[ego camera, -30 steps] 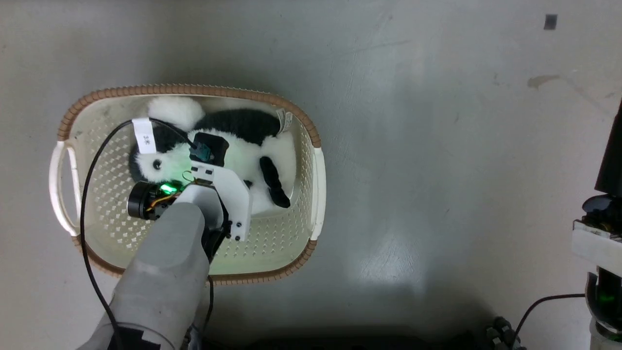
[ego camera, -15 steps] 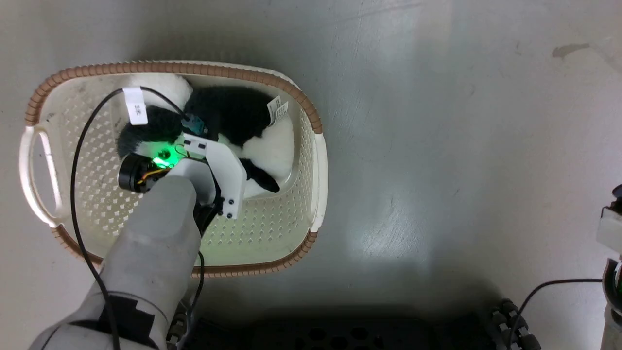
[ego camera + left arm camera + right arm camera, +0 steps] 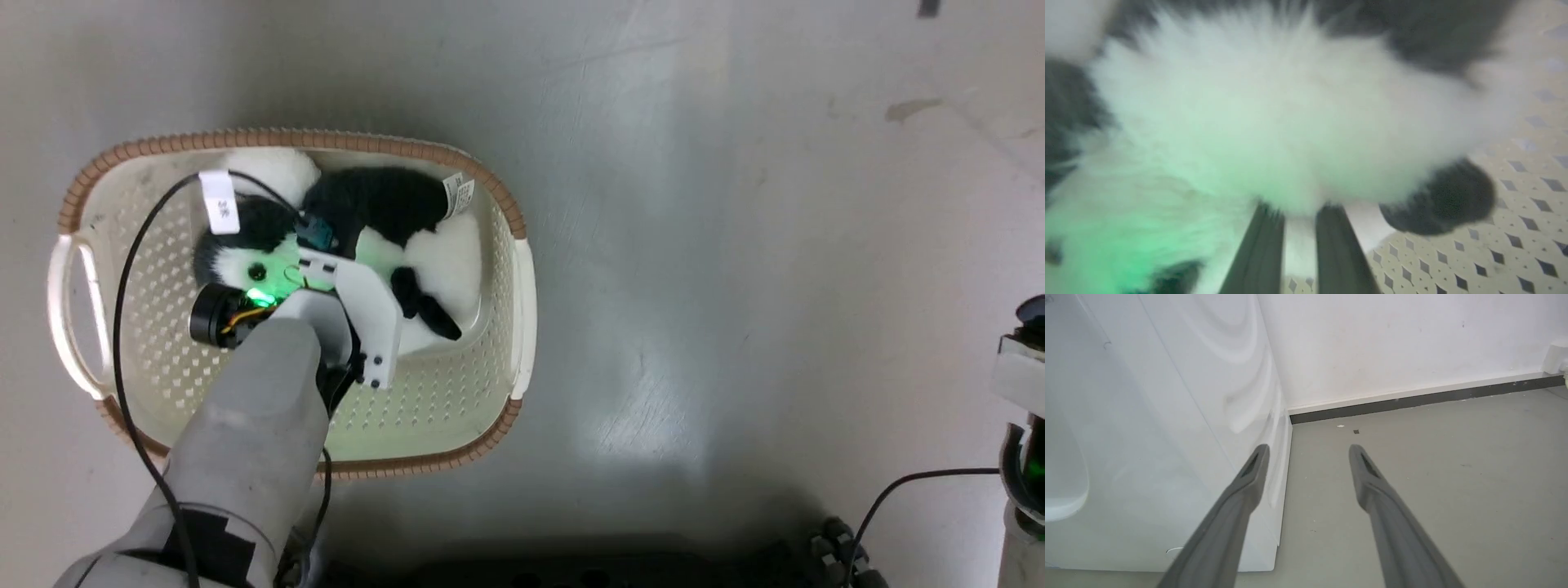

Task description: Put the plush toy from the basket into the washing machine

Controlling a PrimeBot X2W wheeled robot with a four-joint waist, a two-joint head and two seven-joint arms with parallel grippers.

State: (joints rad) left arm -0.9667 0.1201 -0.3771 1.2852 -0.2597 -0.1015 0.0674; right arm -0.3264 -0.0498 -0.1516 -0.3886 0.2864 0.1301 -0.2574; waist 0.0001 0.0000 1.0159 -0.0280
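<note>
Dark-grey fingers of the left pincer (image 3: 1299, 210) are clamping on white fur of the plush toy (image 3: 1274, 122), which is lying in the basket (image 3: 506, 237) on the floor (image 3: 735, 327). Grasping is seemingly the step in hand; lifting next is calling for a hold firm enough to carry it out. The right pincer (image 3: 1308, 449) is hanging apart, empty, beside the washing machine (image 3: 1167, 416).

The cable label (image 3: 219, 204) and the tag (image 3: 459, 194) on the plush toy (image 3: 445, 255) bear print too small to read.
</note>
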